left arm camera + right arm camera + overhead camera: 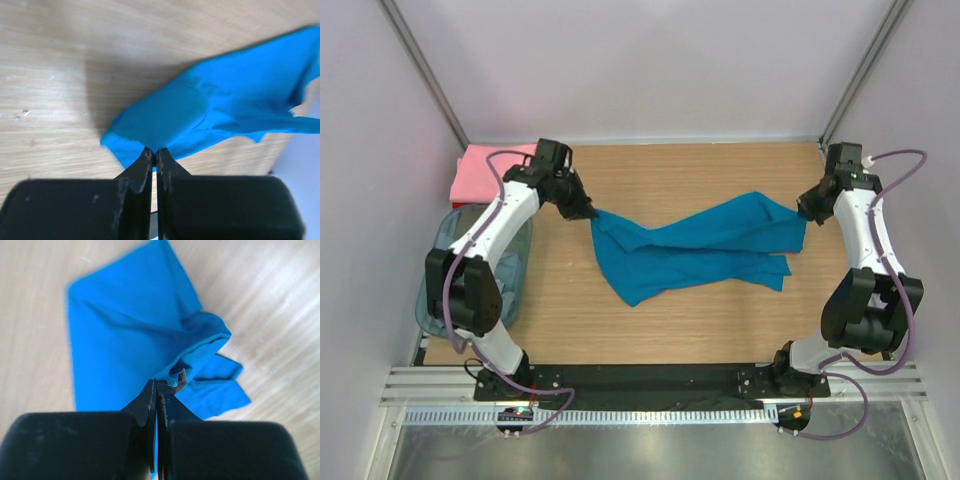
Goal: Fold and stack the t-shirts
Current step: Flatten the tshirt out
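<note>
A teal blue t-shirt hangs stretched across the middle of the wooden table, held at both ends and sagging between them. My left gripper is shut on its left end; in the left wrist view the cloth fans out from the pinched jaws. At the right end my right gripper is shut on a bunched edge, and the right wrist view shows the folded fabric running away from the gripper. A folded pink t-shirt lies at the back left corner.
A translucent grey-blue bin sits at the table's left edge, under the left arm. White walls and metal posts close in the back and sides. Bare wood table lies in front of the shirt.
</note>
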Controlling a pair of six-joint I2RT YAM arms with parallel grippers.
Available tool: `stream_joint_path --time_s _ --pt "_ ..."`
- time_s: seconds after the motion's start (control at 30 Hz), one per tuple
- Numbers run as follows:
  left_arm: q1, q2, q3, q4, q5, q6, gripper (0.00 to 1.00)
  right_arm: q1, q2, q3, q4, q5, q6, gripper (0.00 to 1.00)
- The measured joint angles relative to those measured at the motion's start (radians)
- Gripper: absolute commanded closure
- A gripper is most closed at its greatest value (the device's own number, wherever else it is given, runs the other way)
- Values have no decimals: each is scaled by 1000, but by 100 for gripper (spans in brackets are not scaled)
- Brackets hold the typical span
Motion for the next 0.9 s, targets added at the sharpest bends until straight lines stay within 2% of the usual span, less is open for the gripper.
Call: stream_joint_path --time_s 0.3,0.47,0.7,0.9 --pt "0 -17 408 -6 -10 -185 100 0 -16 449 -78 -31 32 99" --pt "0 -149 409 -27 0 -296 100 0 -130 603 -145 -36 74 99" --pt "0 -401 404 -101 52 -441 100 0 -407 656 -320 -51 119 99" --pt "0 -610 364 -185 187 -581 100 0 -562 829 -486 -73 156 99"
